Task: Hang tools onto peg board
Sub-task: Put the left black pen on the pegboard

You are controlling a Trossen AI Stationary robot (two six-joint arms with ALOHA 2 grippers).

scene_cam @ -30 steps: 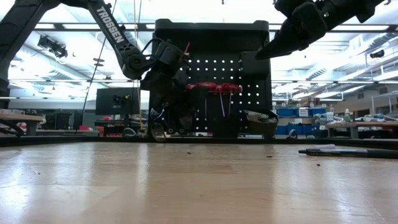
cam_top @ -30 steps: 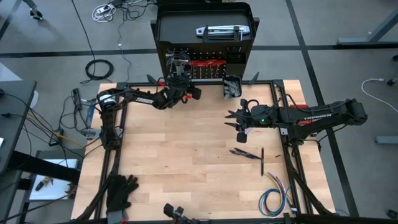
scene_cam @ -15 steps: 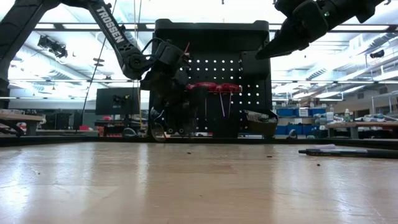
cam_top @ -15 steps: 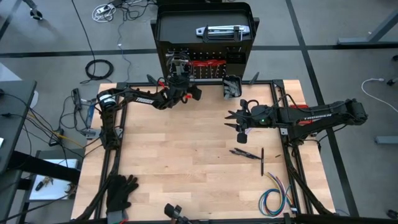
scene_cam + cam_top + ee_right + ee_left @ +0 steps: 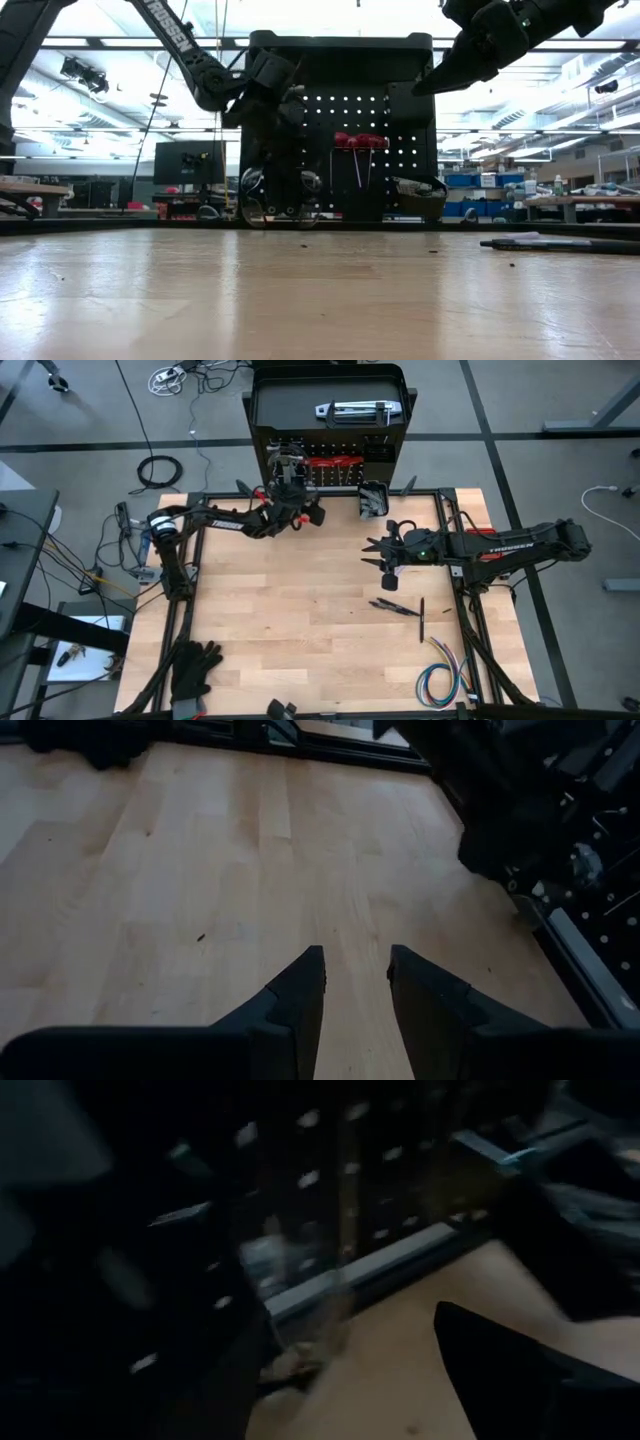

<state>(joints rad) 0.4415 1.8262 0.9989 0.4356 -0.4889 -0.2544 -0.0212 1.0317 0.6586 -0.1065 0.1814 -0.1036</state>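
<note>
text: TROSSEN | on: right arm (image 5: 500,544) | also: left arm (image 5: 172,35)

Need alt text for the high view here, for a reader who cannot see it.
Seen from above, the left gripper is at the foot of the upright black peg board at the wooden table's far edge. The right gripper hovers empty over the table; loose tools, black gloves and coloured wires lie nearer.

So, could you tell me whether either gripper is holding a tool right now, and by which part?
Neither. The left gripper is open at the peg board; the right gripper hangs above bare table with nothing between its fingers.
</note>
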